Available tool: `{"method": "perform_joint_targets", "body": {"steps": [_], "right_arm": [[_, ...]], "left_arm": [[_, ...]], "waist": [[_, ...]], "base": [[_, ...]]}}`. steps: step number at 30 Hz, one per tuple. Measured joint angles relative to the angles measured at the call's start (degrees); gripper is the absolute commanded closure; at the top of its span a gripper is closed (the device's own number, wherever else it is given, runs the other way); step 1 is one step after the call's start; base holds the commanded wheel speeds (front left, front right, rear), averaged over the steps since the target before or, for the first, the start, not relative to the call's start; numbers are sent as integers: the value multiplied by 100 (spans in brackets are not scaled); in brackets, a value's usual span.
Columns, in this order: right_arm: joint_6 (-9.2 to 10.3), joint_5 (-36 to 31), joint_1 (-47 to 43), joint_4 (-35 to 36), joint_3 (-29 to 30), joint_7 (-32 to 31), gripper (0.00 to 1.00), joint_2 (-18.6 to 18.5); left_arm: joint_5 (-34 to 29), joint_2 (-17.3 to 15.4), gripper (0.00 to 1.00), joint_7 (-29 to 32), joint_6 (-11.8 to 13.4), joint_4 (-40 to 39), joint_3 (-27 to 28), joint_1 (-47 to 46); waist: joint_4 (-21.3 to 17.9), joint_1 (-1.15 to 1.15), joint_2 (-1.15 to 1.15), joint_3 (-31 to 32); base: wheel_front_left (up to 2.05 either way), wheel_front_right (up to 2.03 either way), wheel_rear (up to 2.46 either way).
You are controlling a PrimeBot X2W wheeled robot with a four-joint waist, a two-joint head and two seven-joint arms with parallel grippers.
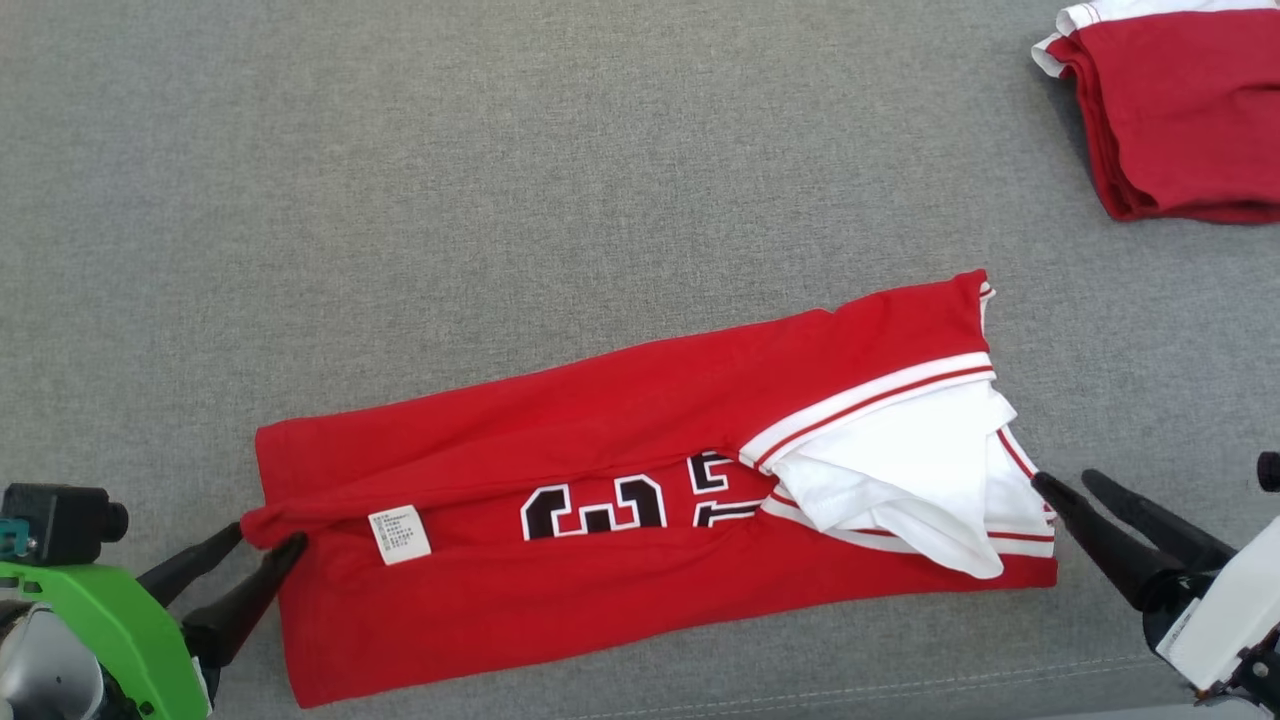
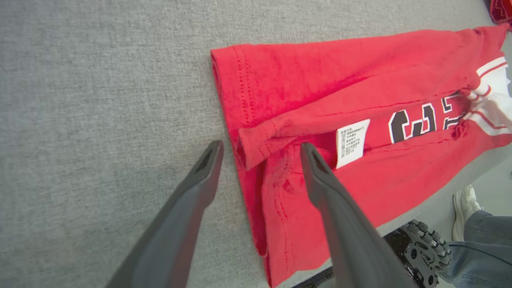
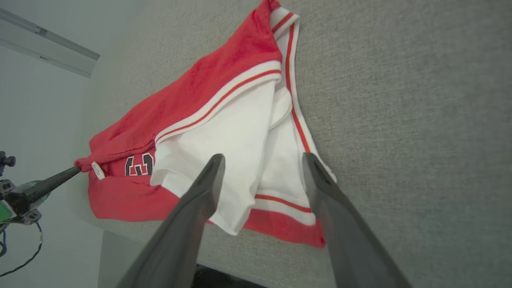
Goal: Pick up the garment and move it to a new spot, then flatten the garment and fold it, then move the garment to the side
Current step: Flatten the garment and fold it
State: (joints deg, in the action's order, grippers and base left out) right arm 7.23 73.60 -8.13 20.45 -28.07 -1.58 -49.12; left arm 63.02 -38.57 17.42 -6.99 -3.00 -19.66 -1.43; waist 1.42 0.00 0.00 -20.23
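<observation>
You have the garment point(image 1: 620, 430) lying lengthwise on the grey bench point(image 1: 500, 150), folded into a long red band that runs in the head view from about 8 o'clock up towards 3 o'clock, its near edge close to the bench's front edge. The left gripper point(image 1: 268, 540) sits at 8 o'clock, at the hem end; its fingers point(image 2: 192, 200) stand apart, and in the left wrist view the turned-over corner of the hem lies between the tips, with one finger over the red cloth and the other over bare bench, so nothing is pinched. A white care label point(image 1: 400, 534) shows just to the 3 o'clock side of that corner, and past it a black number print point(image 1: 600, 505) half hidden in the fold. The right gripper point(image 1: 1065, 480) is at 4 o'clock, at the shoulder end, one tip touching or just beside the striped trim; its fingers point(image 3: 192, 208) are apart too, held above the white sleeve point(image 1: 900, 460), which lies crumpled on the red. A second red garment point(image 1: 1180, 110) lies folded at 2 o'clock, well apart. The left wrist view catches a person's shoe point(image 2: 464, 208) on the floor beyond the bench's edge
</observation>
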Motion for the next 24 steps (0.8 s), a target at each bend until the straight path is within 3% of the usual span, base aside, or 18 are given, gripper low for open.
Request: {"method": "perform_joint_targets", "body": {"steps": [2,5,7,15,24], "right_arm": [[0,-26,29,-13,120,-5,0,-65],[0,-57,135,-51,279,-33,0,-85],[0,-58,248,-82,301,-113,0,-79],[0,-168,686,-483,261,-527,0,13],[0,-503,1355,-1522,-90,-1032,0,548]], "left_arm": [[-267,-112,0,14,89,-53,-48,34],[-938,-426,0,-192,442,7,152,41],[-1101,-448,0,-401,572,-64,326,18],[-1867,107,0,-1461,1145,-604,572,-362],[-2288,882,0,-2316,1258,-834,398,-364]], "waist": [[-6,0,0,16],[-10,0,0,40],[-4,0,0,60],[167,0,0,153],[472,0,0,250]], "base": [[0,0,0],[0,0,0],[0,0,0],[0,0,0],[0,0,0]]}}
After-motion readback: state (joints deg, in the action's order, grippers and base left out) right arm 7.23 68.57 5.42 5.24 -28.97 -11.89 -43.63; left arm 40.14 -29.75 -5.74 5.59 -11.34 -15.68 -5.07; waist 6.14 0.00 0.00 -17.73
